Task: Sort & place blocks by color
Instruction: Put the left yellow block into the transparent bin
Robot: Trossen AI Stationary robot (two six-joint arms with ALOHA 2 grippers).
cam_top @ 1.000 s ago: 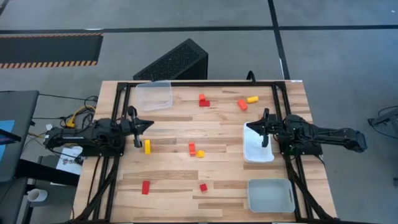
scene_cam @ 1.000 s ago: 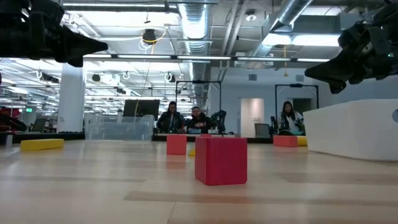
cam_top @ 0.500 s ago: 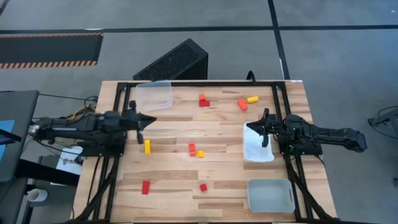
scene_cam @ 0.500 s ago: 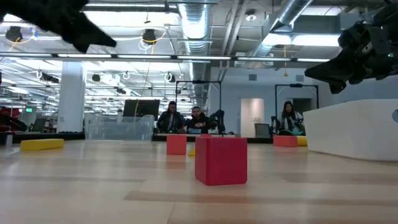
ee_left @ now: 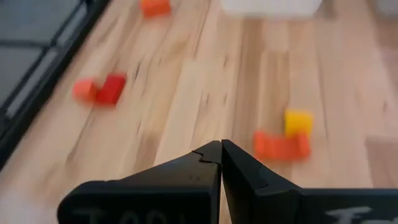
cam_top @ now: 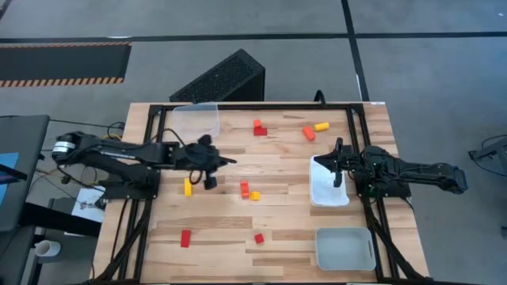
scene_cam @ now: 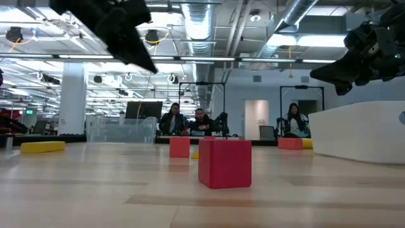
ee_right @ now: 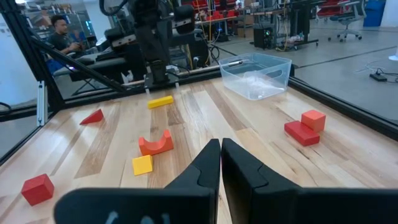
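Sorting: I am just starting | blocks (cam_top: 245, 189) are all lying loose on the table (cam_top: 285, 229), none in trays | left gripper (cam_top: 230, 161) closed, empty, hanging above them | right gripper (cam_top: 317, 160) closed, empty, waiting over white tray (cam_top: 327, 197)

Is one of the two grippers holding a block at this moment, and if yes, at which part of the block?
Nothing is held. The left gripper is shut and empty above the table, and the right gripper is shut and empty by the white tray.
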